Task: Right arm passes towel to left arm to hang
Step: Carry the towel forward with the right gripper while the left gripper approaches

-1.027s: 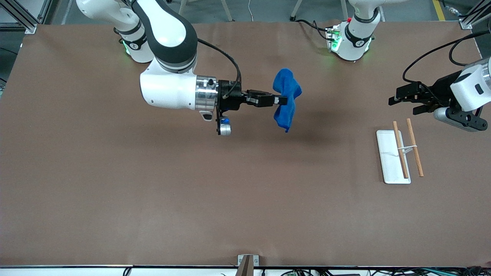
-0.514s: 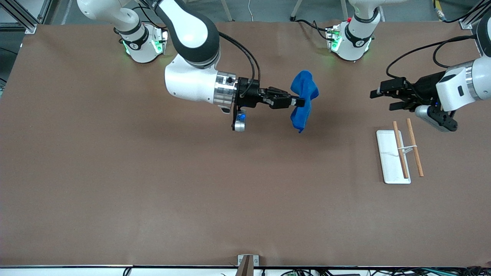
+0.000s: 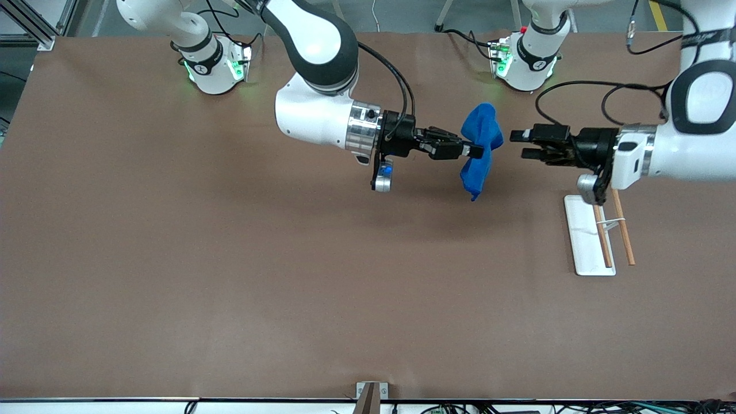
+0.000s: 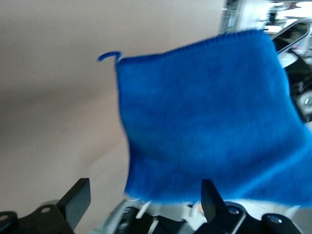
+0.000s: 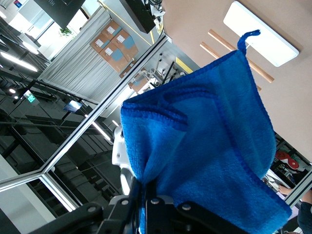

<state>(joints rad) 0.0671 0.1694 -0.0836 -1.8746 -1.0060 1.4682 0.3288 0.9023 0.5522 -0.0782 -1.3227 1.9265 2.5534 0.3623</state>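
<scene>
right gripper (image 3: 475, 151): pinching the towel (image 3: 479, 150) (bunched, hanging down)
left gripper (image 3: 521, 145): fingers spread, facing the towel, just beside it

The right arm (image 3: 313, 109) is glossy white with black joint bands and a broad brushed-silver wrist ring just back from its slim black gripper (image 3: 478, 151). A black cable loops over that wrist, and a small silver camera with a blue spot hangs under it. The left arm (image 3: 684, 149) is white too, with a black-ringed joint patch, thin black cables, a pale camera bar, and a black gripper (image 3: 520, 144) with blocky fingers (image 4: 78, 200). Both bases glow green.
</scene>
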